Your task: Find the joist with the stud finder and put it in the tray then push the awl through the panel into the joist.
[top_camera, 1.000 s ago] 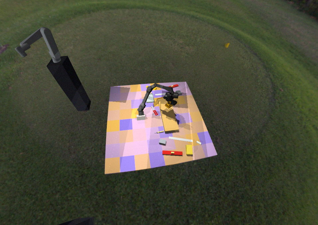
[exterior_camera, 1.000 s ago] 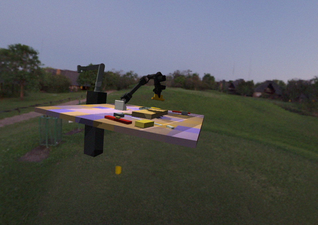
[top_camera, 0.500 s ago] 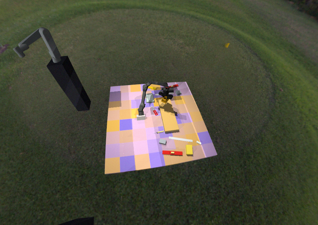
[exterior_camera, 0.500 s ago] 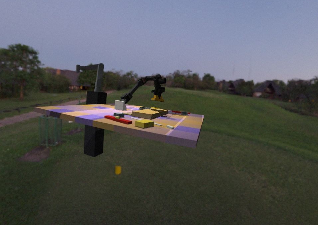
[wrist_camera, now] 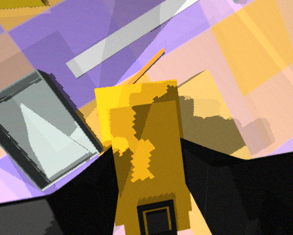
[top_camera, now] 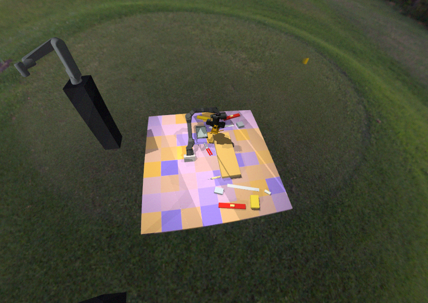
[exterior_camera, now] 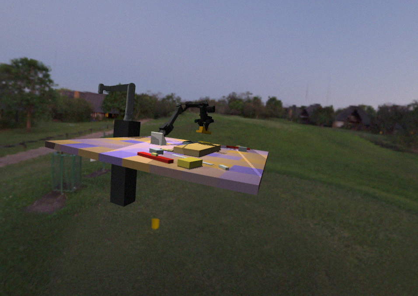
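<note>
Above the far end of a long tan box-like floor panel, a black parallel-jaw gripper grips the yellow block-shaped stud finder. Beside the panel sits a shallow grey rectangular tray; red-handled pliers lie nearby. Beyond the tray are a flat pale strip and a yellow block.

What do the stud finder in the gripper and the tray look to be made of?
The stud finder: probably smooth yellow plastic, its faces flat and evenly coloured. The tray: grey, perhaps metal or plastic; its plain walls don't settle which.
</note>
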Robot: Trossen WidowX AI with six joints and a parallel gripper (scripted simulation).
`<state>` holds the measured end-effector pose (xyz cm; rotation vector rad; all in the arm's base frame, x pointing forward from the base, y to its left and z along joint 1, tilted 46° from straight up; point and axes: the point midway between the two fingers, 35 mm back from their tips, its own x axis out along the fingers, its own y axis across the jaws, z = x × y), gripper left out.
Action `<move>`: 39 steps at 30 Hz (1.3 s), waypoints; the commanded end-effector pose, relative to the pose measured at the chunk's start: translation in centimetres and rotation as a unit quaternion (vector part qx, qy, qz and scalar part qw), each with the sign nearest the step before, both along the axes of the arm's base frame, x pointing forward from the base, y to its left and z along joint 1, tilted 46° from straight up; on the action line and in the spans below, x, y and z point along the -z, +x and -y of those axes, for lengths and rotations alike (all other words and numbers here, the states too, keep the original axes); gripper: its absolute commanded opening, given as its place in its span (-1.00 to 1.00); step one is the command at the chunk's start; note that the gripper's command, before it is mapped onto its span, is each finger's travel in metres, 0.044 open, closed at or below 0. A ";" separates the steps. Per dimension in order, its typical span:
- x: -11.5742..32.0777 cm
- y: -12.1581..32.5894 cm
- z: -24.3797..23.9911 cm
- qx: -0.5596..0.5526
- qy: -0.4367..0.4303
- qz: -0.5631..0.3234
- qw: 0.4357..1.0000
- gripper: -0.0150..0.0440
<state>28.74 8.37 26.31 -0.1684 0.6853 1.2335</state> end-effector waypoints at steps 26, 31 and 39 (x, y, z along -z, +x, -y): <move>-4.2 -13.4 -6.8 -0.169 0.040 0.143 0.974 -0.49; -3.9 -13.4 -7.0 -0.170 0.038 0.143 0.974 -0.49; -3.1 -13.2 -7.6 -0.172 0.034 0.142 0.974 -0.49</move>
